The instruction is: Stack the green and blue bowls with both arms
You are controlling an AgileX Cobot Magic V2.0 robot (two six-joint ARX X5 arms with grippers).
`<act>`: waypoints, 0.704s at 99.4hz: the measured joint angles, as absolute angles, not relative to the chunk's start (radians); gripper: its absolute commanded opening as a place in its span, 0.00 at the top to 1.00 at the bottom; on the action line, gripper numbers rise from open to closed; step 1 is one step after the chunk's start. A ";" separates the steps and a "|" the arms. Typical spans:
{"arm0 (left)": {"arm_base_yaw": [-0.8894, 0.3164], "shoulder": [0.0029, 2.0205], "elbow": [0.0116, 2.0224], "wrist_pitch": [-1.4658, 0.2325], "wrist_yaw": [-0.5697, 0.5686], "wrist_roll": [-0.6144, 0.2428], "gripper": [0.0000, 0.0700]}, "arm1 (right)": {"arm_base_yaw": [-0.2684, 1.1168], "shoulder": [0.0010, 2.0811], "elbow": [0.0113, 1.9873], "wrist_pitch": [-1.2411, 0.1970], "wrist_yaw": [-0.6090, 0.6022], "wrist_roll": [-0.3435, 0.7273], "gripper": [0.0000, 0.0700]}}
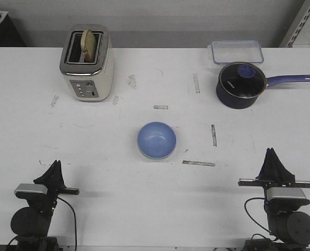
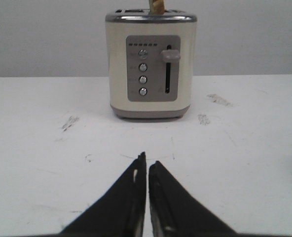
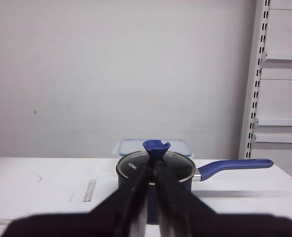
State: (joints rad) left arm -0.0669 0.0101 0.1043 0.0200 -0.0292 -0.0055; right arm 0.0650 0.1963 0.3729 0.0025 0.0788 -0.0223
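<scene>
The light blue bowl (image 1: 156, 140) sits upright in the middle of the table. A thin pale edge shows under its near rim; no separate green bowl is in view. My left gripper (image 1: 54, 166) is shut and empty at the near left edge, well apart from the bowl. In the left wrist view its fingers (image 2: 147, 162) nearly touch, above bare table. My right gripper (image 1: 273, 154) is shut and empty at the near right edge. In the right wrist view (image 3: 152, 167) it points toward the saucepan. The bowl's edge shows at the right edge of the left wrist view, but not in the right wrist view.
A cream toaster (image 1: 87, 63) with bread in it stands at the far left, and also shows in the left wrist view (image 2: 151, 64). A dark blue lidded saucepan (image 1: 241, 83) sits at the far right, handle to the right. A clear container (image 1: 237, 51) lies behind it.
</scene>
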 measured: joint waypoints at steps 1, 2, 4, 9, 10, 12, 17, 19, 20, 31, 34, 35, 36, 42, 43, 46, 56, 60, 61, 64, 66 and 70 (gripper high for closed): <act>-0.065 0.008 0.097 0.024 -0.029 -0.005 1.00 | 0.065 0.196 0.373 0.002 0.079 -0.022 0.98; -0.063 0.006 0.091 0.028 -0.029 -0.005 1.00 | 0.065 0.196 0.373 0.002 0.079 -0.022 0.98; -0.060 0.005 0.078 0.041 -0.029 -0.004 1.00 | 0.065 0.196 0.373 0.002 0.079 -0.022 0.98; -0.052 0.006 0.049 0.078 -0.029 -0.001 1.00 | 0.065 0.196 0.373 0.002 0.079 -0.022 0.98; -0.050 0.006 0.043 0.086 -0.029 0.000 1.00 | 0.065 0.196 0.373 0.002 0.079 -0.022 0.98; -0.047 0.005 0.033 0.094 -0.029 0.002 1.00 | 0.065 0.196 0.373 0.002 0.079 -0.022 0.98; -0.043 0.009 0.034 0.118 -0.028 0.002 1.00 | 0.065 0.196 0.373 0.003 0.079 -0.022 0.98; -0.043 0.009 0.034 0.123 -0.028 0.003 1.00 | 0.065 0.196 0.373 0.003 0.079 -0.022 0.98; -0.043 0.009 0.034 0.123 -0.028 0.003 1.00 | 0.065 0.196 0.373 0.003 0.079 -0.022 0.98; -0.037 0.005 0.034 0.113 -0.028 0.003 1.00 | 0.065 0.196 0.373 0.004 0.079 -0.022 0.98; -0.037 0.005 0.034 0.112 -0.028 0.003 1.00 | 0.065 0.196 0.373 0.004 0.079 -0.022 0.98; -0.037 0.005 0.034 0.112 -0.028 0.003 1.00 | 0.065 0.196 0.373 0.004 0.079 -0.022 0.98; -0.037 0.005 0.034 0.112 -0.028 0.003 1.00 | 0.065 0.196 0.373 0.004 0.079 -0.022 0.98; -0.037 0.005 0.034 0.113 -0.028 0.003 1.00 | 0.065 0.196 0.373 0.004 0.079 -0.022 0.98; -0.037 0.005 0.034 0.113 -0.028 0.003 1.00 | 0.065 0.196 0.373 0.004 0.079 -0.022 0.98; -0.037 0.005 0.034 0.112 -0.028 0.003 1.00 | 0.065 0.196 0.373 0.004 0.079 -0.022 0.98; -0.037 0.005 0.034 0.112 -0.028 0.003 1.00 | 0.065 0.196 0.373 0.004 0.079 -0.022 0.98; -0.037 0.005 0.034 0.112 -0.028 0.003 1.00 | 0.065 0.196 0.373 0.004 0.079 -0.022 0.98; -0.037 0.005 0.034 0.112 -0.028 0.003 1.00 | 0.065 0.196 0.373 0.004 0.079 -0.022 0.98; -0.037 0.005 0.034 0.112 -0.028 0.003 1.00 | 0.065 0.196 0.373 0.004 0.079 -0.022 0.98; -0.037 0.005 0.034 0.112 -0.028 0.003 1.00 | 0.065 0.196 0.373 0.004 0.079 -0.022 0.98; -0.037 0.005 0.034 0.112 -0.028 0.003 1.00 | 0.065 0.196 0.373 0.004 0.079 -0.022 0.98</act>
State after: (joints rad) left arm -0.0372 0.0051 0.0341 0.1123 -0.0277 0.0029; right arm 0.0654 0.1963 0.3729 0.0040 0.0788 -0.0223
